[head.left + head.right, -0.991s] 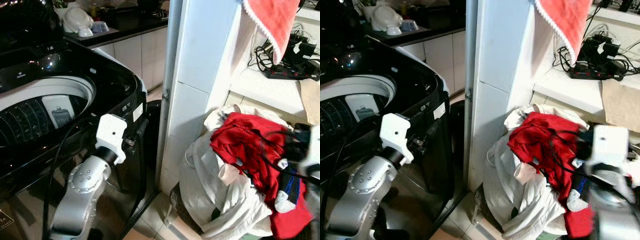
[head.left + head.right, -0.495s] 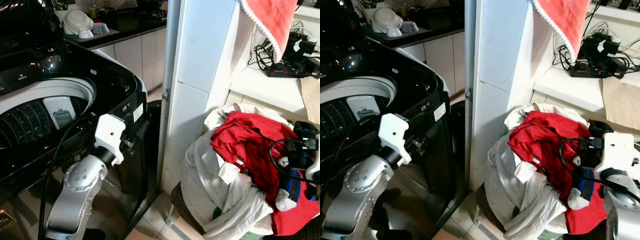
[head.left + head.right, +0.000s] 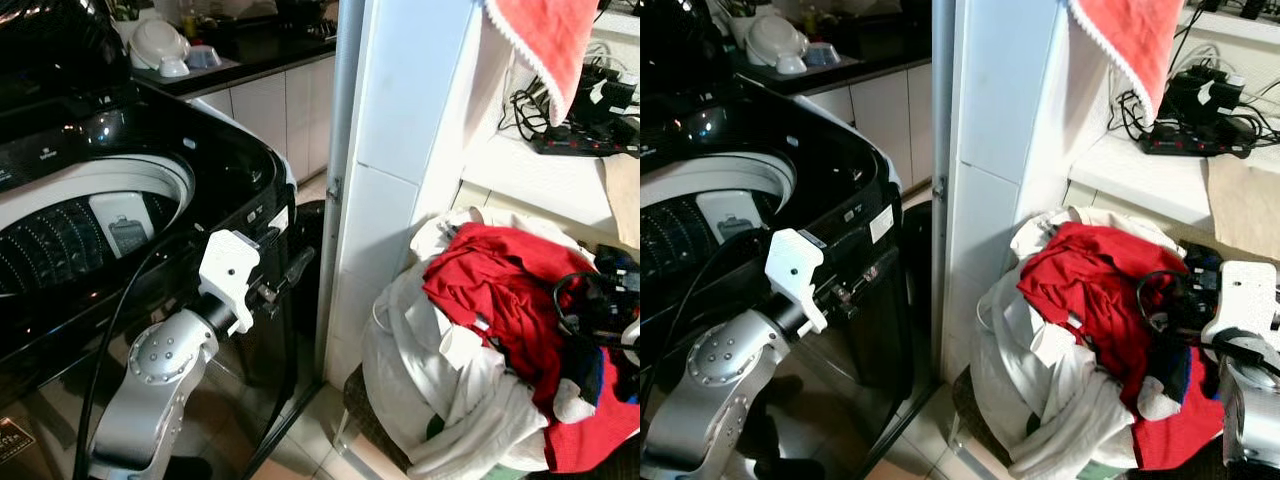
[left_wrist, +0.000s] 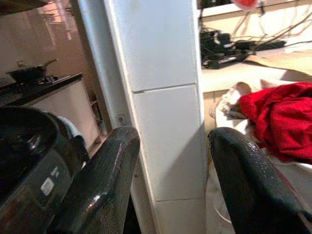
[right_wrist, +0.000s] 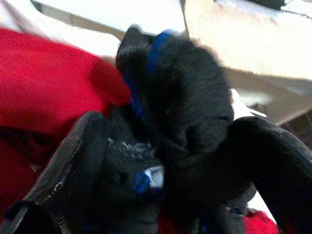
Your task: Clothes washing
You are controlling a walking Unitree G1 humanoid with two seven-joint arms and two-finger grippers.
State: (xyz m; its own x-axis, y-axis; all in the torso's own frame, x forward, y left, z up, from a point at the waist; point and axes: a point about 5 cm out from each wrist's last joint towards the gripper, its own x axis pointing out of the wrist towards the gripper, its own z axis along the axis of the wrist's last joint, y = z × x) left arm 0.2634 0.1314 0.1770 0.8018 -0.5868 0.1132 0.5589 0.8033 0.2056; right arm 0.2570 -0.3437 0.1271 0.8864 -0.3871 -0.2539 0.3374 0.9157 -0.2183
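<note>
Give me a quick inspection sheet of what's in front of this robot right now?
Surface: tiled floor, partly bare.
Job's things: washing machine, lid up, drum open; laundry pile of red and white clothes beside the white pillar.
Clutter: dishes on the far counter; red towel hanging.
Grippers: left gripper open, held in front of the washing machine; right gripper around a dark garment at the laundry pile.
Cables: power strip with tangled leads on the shelf.
Surroundings: kitchen cabinets.

Silver left arm (image 3: 150,390), white wrist, black cable
</note>
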